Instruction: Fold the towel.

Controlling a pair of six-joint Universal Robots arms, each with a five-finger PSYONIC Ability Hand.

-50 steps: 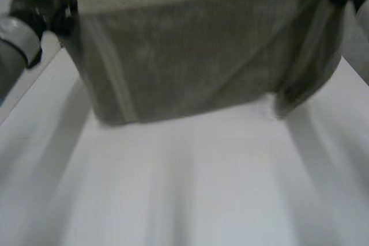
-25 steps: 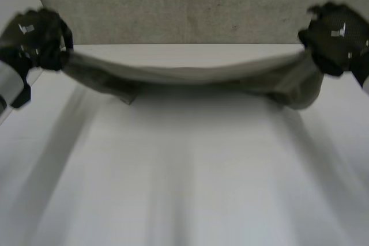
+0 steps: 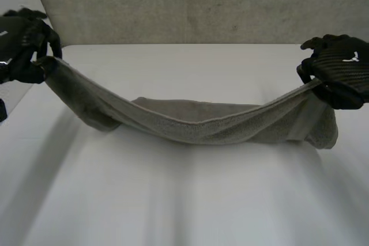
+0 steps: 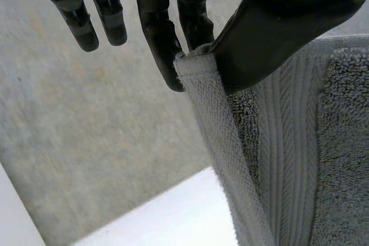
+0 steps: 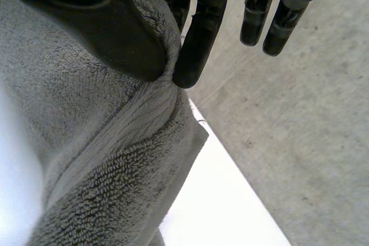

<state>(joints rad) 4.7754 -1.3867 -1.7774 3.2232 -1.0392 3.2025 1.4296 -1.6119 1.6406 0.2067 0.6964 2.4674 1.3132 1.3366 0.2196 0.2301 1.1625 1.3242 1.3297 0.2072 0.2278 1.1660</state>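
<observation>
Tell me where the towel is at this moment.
In the head view the towel is strung between the left hand and the right hand, each pinching a corner, its middle sagging toward the white table.

**Soft, even light, seemingly from above; no hard glare**

In the head view the white table (image 3: 184, 200) is the brightest surface. It looks pale and washed across the lower frame and dims slightly toward the lower left. The sagging towel (image 3: 196, 122) casts a faint, soft-edged shadow on the table just beneath it, at mid-frame. The grey wall (image 3: 190, 4) along the top is flatly lit. The black left hand (image 3: 23, 47) and right hand (image 3: 340, 70) read nearly as silhouettes, each with small white glints. In both wrist views the fingers (image 4: 158, 38) carry a dull sheen, and the towel's folds darken where the hands pinch it.
</observation>
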